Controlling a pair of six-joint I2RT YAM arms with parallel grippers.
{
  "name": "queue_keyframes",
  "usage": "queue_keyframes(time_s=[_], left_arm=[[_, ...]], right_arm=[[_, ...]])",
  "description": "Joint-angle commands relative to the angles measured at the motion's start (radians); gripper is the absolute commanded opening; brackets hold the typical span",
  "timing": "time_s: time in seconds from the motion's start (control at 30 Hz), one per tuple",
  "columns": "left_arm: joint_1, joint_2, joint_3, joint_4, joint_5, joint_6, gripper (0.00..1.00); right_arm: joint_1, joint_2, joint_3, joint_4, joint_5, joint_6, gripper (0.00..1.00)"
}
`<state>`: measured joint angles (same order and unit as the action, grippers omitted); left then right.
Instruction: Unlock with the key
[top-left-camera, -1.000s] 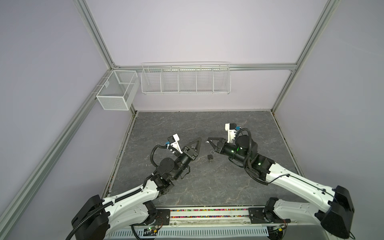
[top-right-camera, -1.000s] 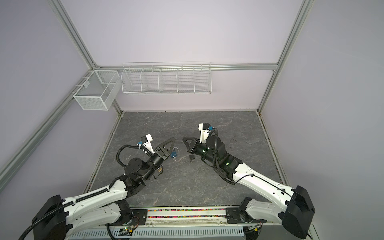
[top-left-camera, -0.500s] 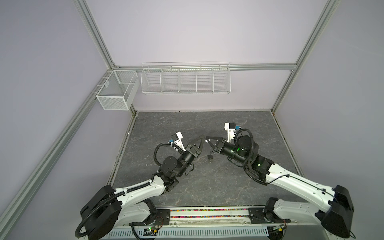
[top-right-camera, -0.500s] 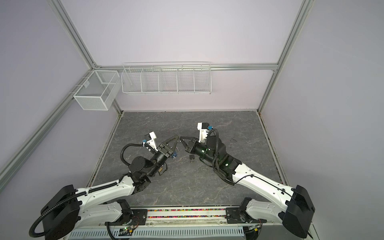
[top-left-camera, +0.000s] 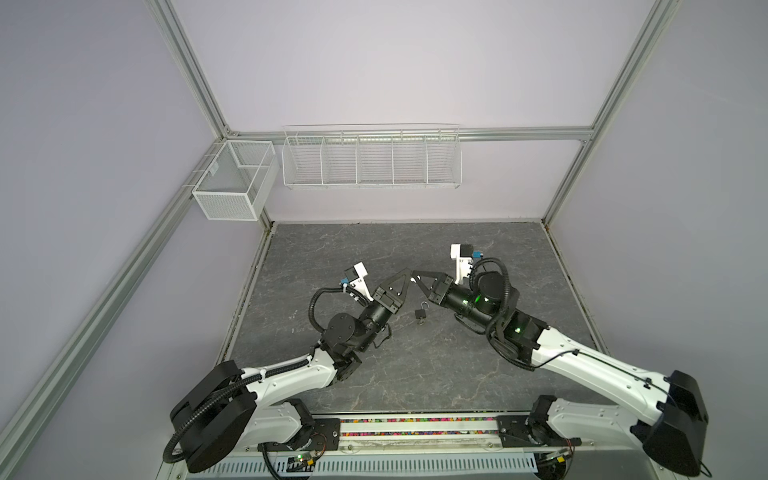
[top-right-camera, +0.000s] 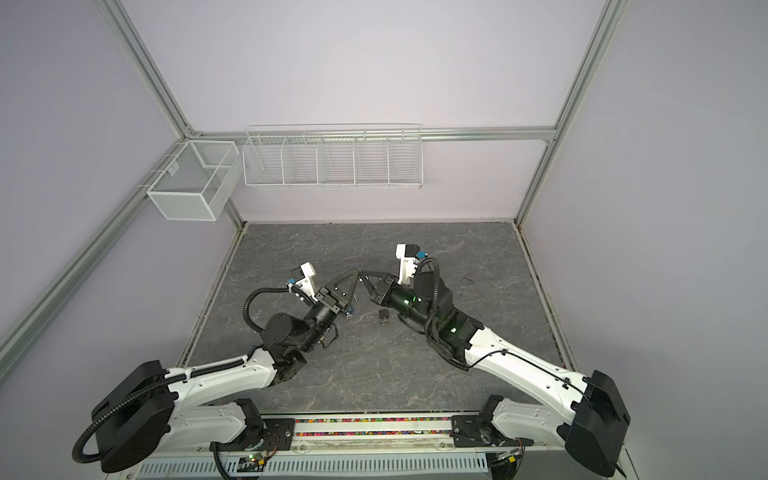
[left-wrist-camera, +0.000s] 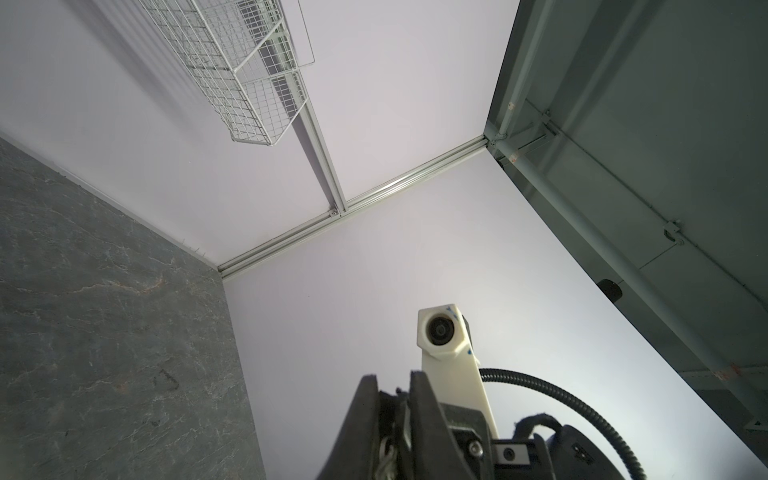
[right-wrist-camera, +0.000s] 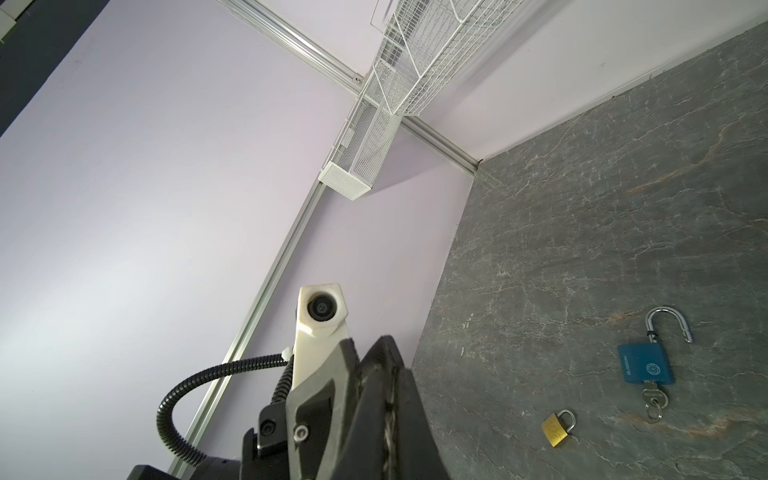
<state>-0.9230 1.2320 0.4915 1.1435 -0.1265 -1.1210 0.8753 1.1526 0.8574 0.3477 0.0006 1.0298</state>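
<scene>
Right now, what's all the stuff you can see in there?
blue lock: 1, blue, on the table, shackle open.
key: 1, silver, stuck in the blue lock.
small lock: 1, gold, on the table beside it, apart.
table: 1, dark grey, under everything.
long basket: 1, white, back wall.
box basket: 1, white, left wall.
left gripper: 1, black, in the air.
right gripper: 1, black, shut, tip to tip with the left.

The left arm (top-left-camera: 376, 311) has swung inward, its jaws narrowing, and their tips now meet the right arm's (top-left-camera: 484, 297) jaws.
</scene>
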Motion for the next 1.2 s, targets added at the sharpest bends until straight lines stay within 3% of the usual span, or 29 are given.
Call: queue_keyframes(time_s=[0.0,0.73,1.07,1.17], left_arm=[[0.003,-0.027,0.021,0.015,-0.003,-0.007,0.16],[0.003,-0.035,0.042,-0.020,0.019,0.003,0.08],[0.005,-0.066,0.044,-0.051,0.011,0.027,0.00],[0.015,-0.091,0.047,-0.096,0.021,0.063,0.00]], right_arm=[[0.008,-0.018,-0.016,0.048,0.027,0.019,0.07],[0.017,0.025,0.009,0.066,0.009,-0.019,0.07],[0.017,0.019,0.006,0.054,0.017,-0.044,0.07],[0.017,0.008,0.015,0.009,0.028,-0.065,0.14]])
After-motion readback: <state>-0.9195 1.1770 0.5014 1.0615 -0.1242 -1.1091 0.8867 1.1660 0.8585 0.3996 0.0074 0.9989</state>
